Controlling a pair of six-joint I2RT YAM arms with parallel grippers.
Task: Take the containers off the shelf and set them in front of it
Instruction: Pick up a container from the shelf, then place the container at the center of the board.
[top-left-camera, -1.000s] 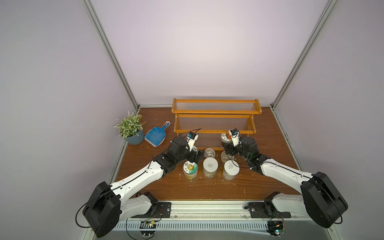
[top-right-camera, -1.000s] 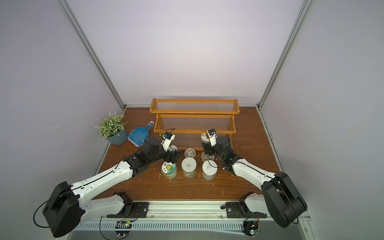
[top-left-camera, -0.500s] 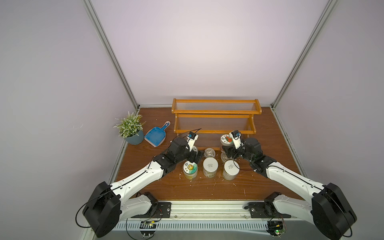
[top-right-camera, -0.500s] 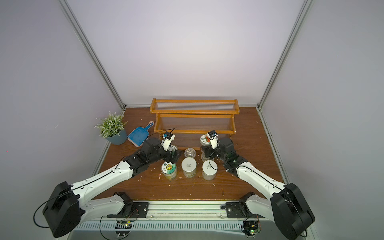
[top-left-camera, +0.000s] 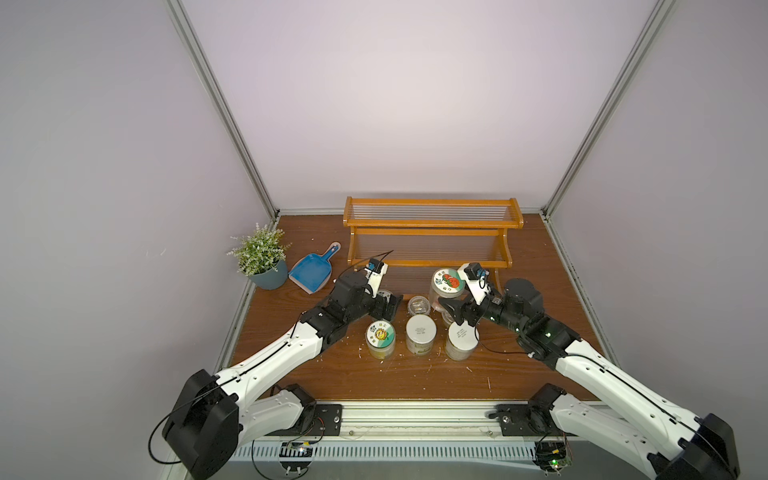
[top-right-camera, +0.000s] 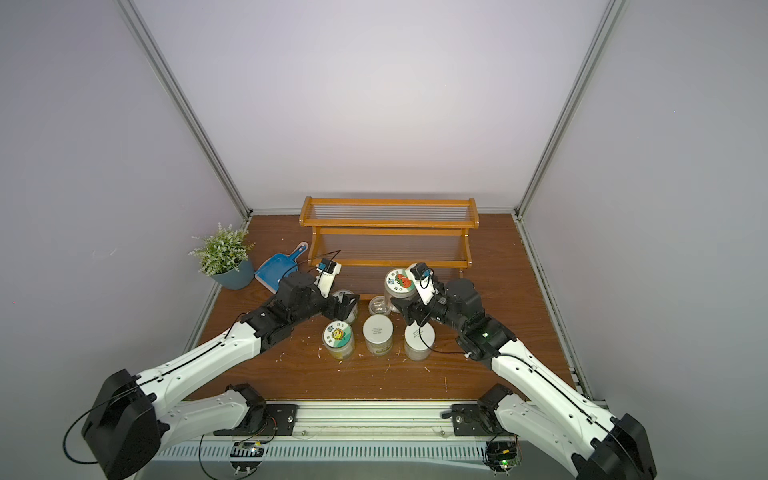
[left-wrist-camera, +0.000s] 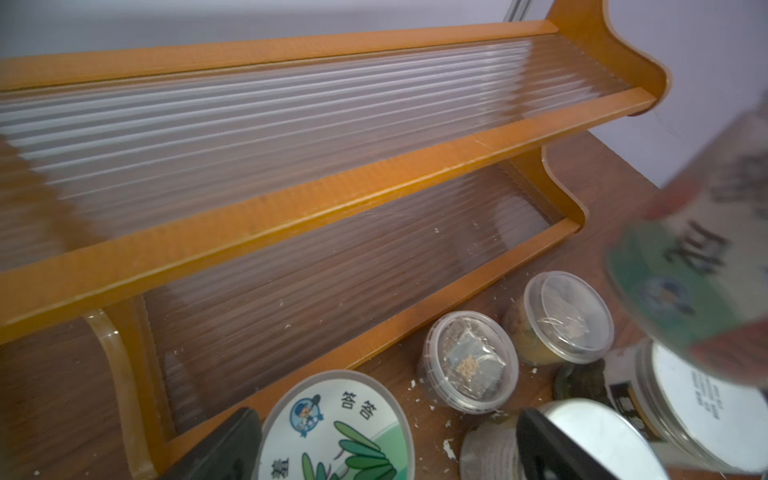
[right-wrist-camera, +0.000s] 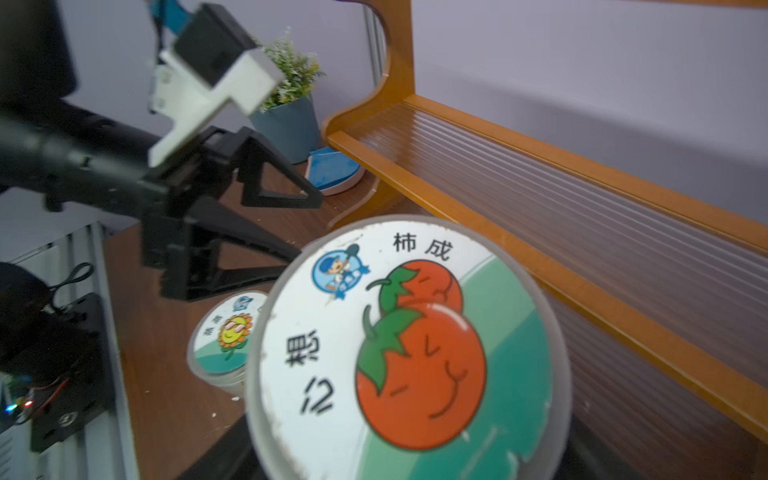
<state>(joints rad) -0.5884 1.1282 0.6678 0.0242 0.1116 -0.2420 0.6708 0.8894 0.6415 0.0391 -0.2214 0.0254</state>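
My right pincer (top-left-camera: 451, 311) grips the tomato jar (right-wrist-camera: 407, 349) in the air by the shelf (top-left-camera: 432, 226), and my left pincer (top-left-camera: 390, 305) is wide open around the leaf jar (left-wrist-camera: 336, 428) on the table (top-left-camera: 415, 378).

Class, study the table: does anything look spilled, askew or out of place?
Yes: pale crumbs are scattered over the brown table around the jars in front of the shelf, as if something spilled. No jar lies tipped over.
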